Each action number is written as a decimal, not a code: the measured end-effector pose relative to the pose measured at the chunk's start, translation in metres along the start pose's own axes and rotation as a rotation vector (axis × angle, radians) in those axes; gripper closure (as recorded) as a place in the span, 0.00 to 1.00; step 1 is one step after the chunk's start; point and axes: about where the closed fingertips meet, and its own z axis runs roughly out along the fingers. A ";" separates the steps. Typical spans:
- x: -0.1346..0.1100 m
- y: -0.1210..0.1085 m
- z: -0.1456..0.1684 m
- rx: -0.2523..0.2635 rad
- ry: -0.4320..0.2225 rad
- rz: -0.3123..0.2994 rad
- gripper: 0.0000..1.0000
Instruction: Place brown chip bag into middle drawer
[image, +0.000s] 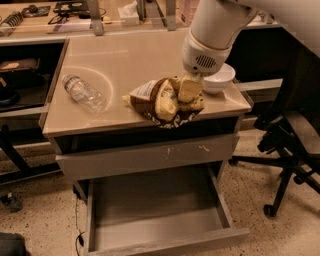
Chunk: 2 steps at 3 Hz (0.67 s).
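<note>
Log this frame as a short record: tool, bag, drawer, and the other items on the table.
tool: shut on the brown chip bag, at the front edge of the tabletop
brown chip bag: crumpled in the grip, partly overhanging that edge
middle drawer: pulled open, lower down; bag not yet inside
scratched drawer front: shut, above the open drawer
other items: clear bottle lying on its side at left; white bowl at right, behind the tool
</note>
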 end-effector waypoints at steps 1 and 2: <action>0.011 0.027 -0.011 -0.002 0.019 0.039 1.00; 0.023 0.061 -0.019 -0.021 0.025 0.085 1.00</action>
